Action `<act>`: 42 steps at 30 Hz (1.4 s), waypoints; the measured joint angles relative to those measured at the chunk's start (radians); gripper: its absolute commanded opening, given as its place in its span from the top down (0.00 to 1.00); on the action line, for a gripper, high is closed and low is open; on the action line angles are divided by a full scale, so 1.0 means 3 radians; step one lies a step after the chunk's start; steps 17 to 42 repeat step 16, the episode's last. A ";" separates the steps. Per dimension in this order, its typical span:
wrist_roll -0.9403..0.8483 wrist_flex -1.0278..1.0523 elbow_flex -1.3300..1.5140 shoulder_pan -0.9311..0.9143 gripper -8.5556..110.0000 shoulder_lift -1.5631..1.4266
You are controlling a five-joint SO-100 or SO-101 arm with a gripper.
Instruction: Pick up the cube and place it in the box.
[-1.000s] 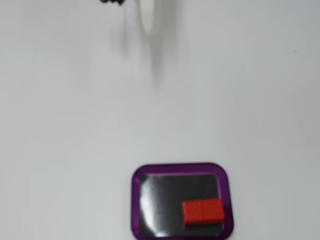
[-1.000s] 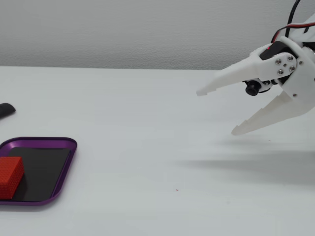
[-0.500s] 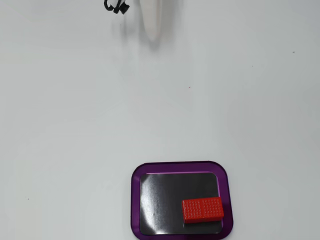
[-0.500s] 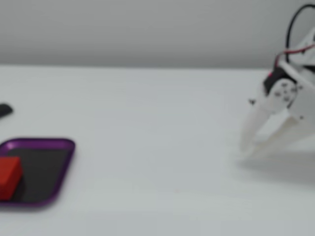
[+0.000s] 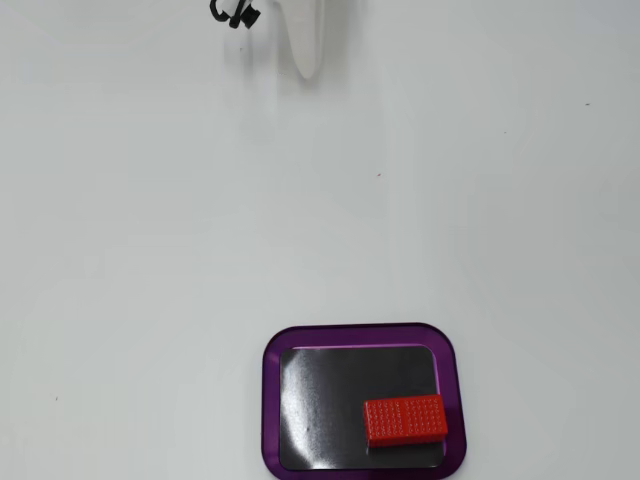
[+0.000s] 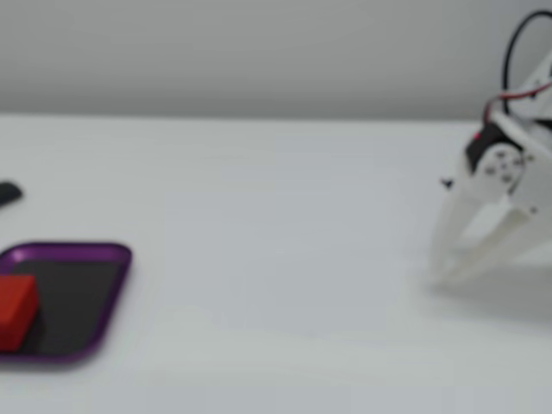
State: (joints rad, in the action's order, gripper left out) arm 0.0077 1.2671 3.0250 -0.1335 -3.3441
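Seen from above, the cube (image 5: 405,420) lies flat in the lower right corner of the box (image 5: 271,400), while a white gripper (image 5: 306,62) tip pokes in at the top edge, well apart. From the side, blurred, the gripper (image 6: 444,274) points down at the white table (image 6: 259,216) on the right, jaws nearly together, empty; the cube (image 6: 15,310) sits in the box (image 6: 110,285) at far left.

The hand (image 6: 444,274) has swung down toward the table; its fingers seemingly nearly closed
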 measured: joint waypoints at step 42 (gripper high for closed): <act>0.0031 0.0000 0.0000 0.0000 0.93 0.0000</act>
